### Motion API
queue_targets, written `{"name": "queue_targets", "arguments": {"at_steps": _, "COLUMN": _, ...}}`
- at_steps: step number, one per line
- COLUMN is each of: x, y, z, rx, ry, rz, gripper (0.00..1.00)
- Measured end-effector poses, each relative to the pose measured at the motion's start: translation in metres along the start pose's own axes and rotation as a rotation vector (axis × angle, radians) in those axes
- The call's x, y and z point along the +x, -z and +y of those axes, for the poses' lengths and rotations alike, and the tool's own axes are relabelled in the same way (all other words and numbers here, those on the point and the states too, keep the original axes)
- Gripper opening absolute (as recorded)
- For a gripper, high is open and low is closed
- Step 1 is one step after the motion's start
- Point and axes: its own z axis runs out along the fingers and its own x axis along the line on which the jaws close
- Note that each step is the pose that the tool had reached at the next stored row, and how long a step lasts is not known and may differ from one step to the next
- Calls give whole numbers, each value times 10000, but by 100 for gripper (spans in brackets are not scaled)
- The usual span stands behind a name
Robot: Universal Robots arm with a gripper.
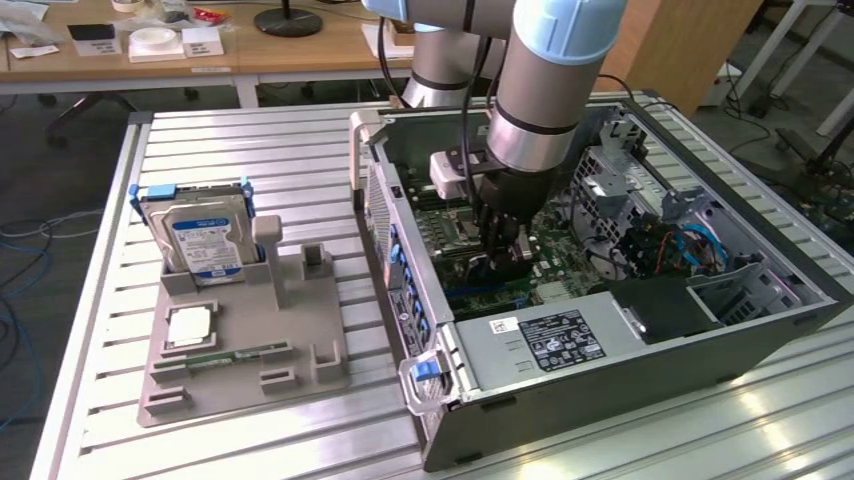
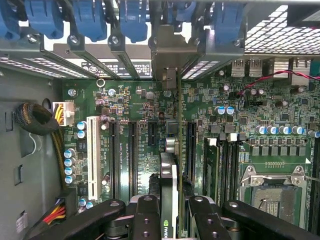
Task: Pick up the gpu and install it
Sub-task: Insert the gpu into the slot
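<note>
The gpu (image 2: 168, 190) sits edge-on between the jaws, its contact edge hidden

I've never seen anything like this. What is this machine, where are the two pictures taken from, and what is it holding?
It is one robot arm with a pincer at its end. The exterior view looks from outside: the arm reaches into an open computer case lying on a slatted metal table. Towards that view's left, a grey holder carries a hard drive. The wrist view looks from the wrist along the pincer, which is closed on the gpu, a thin card held edge-on over the green motherboard.
</note>
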Motion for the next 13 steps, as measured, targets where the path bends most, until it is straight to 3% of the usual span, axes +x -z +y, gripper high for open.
{"name": "queue_targets", "arguments": {"at_steps": 13, "x": 0, "y": -5, "z": 13, "rx": 17, "ry": 0, "rz": 0, "gripper": 27}}
